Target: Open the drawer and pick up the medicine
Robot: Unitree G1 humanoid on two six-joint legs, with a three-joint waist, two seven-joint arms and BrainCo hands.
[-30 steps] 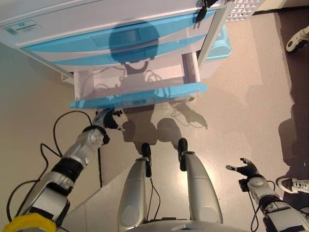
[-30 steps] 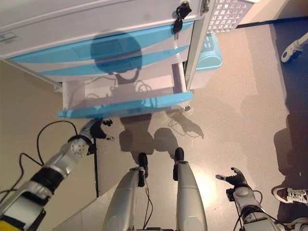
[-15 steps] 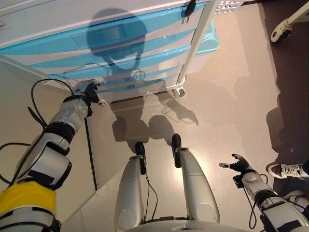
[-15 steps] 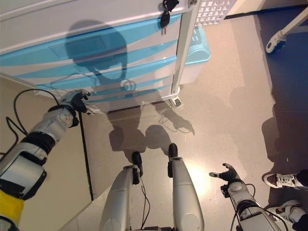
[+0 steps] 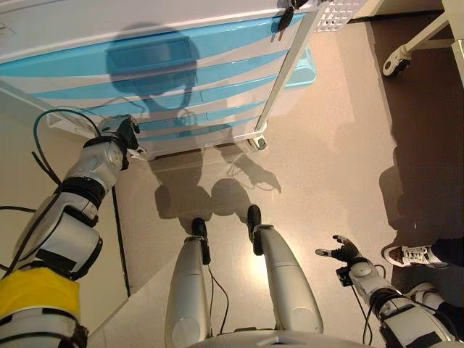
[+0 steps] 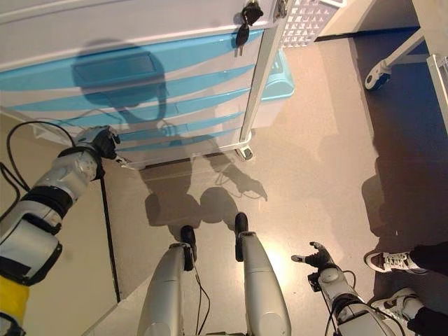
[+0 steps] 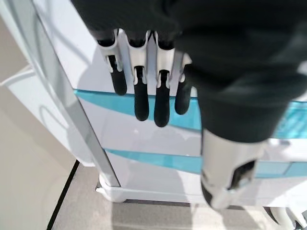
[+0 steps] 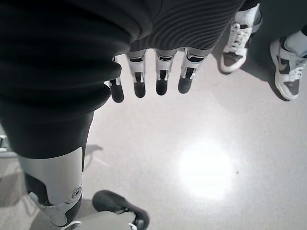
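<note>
Both eye views look steeply down from head height at the drawer cabinet [image 5: 167,72] and the floor [image 5: 326,159] in front of it, sharing nearly the same scene from slightly offset positions. The left wrist view looks along the left hand [image 7: 158,91] from very close, facing the cabinet's blue-striped drawer fronts near its lower corner. The right wrist view looks past the right hand [image 8: 153,76] down at the floor well away from the cabinet, where a person's shoes [image 8: 240,33] appear, also seen at the eye views' lower right.
</note>
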